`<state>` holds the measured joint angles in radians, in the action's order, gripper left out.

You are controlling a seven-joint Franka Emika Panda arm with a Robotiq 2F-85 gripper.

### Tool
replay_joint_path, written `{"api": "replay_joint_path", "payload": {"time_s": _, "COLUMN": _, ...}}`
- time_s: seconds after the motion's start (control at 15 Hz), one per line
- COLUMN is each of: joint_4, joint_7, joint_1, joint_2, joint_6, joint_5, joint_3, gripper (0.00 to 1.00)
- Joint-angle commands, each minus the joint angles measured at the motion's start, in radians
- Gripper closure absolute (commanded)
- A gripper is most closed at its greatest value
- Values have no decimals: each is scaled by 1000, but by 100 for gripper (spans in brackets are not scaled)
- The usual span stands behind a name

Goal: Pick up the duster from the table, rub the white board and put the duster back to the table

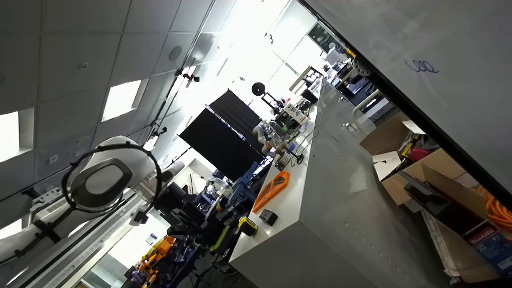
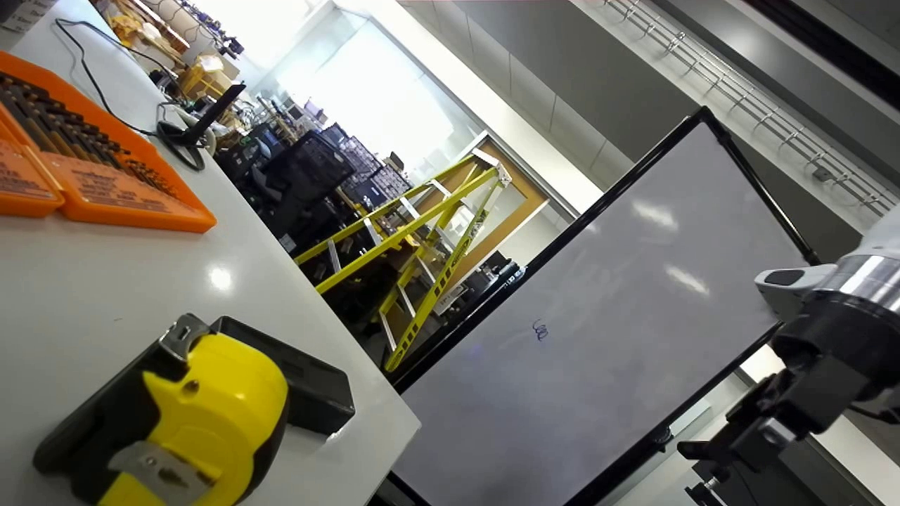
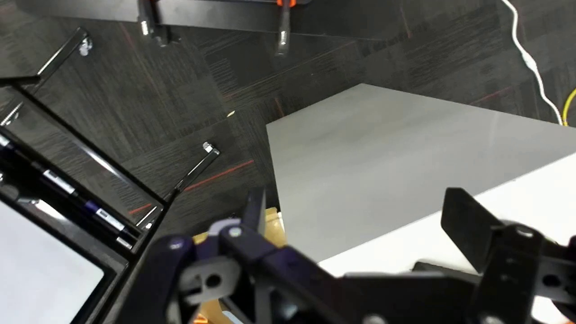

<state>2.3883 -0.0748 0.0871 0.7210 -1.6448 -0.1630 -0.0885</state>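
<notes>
The white board (image 2: 598, 295), bearing a small dark scribble (image 2: 540, 329), carries marker pens (image 3: 110, 219) in its tray (image 3: 74, 213); beside the table (image 2: 140, 270) an open cardboard box (image 1: 384, 137) holds jumbled things (image 1: 419, 153), one yellow, one pink-red. The gripper (image 3: 357, 204) stands with its jaws well apart. On the table an orange case (image 2: 130, 200) holds drill bits (image 2: 67, 125), and the black duster (image 1: 268, 217) lies just beside a yellow tape measure (image 1: 247, 226).

In an exterior view, steeply tilted and near the surface (image 2: 155, 281), the camera faces the white board (image 2: 605, 323), which lies left of the claw (image 2: 690, 469) in frame. In an exterior view, tilted too, near the arm (image 1: 104, 180), it looks along the surface. The wrist view looks from behind the claw down to the floor (image 3: 180, 90). All three share surface and board.
</notes>
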Motion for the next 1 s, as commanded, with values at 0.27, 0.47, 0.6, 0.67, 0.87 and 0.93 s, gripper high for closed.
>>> {"api": "replay_joint_path", "payload": {"time_s": 0.27, "joint_4": -102, "joint_7": 346, "joint_1": 38, "joint_2": -167, "joint_6": -121, "joint_5": 141, "joint_3": 49, "gripper": 0}}
{"api": "replay_joint_path", "payload": {"time_s": 0.47, "joint_4": -81, "joint_7": 322, "joint_1": 29, "joint_2": -157, "joint_6": -115, "joint_5": 129, "joint_3": 44, "gripper": 0}}
{"api": "replay_joint_path", "payload": {"time_s": 0.6, "joint_4": -84, "joint_7": 323, "joint_1": 33, "joint_2": -159, "joint_6": -115, "joint_5": 128, "joint_3": 43, "gripper": 0}}
{"api": "replay_joint_path", "payload": {"time_s": 0.67, "joint_4": -86, "joint_7": 323, "joint_1": 34, "joint_2": -159, "joint_6": -115, "joint_5": 128, "joint_3": 43, "gripper": 0}}
{"api": "replay_joint_path", "payload": {"time_s": 0.87, "joint_4": -105, "joint_7": 334, "joint_1": 37, "joint_2": -201, "joint_6": -167, "joint_5": 176, "joint_3": 19, "gripper": 0}}
{"api": "replay_joint_path", "payload": {"time_s": 0.93, "joint_4": -118, "joint_7": 347, "joint_1": 39, "joint_2": -225, "joint_6": -189, "joint_5": 208, "joint_3": 10, "gripper": 0}}
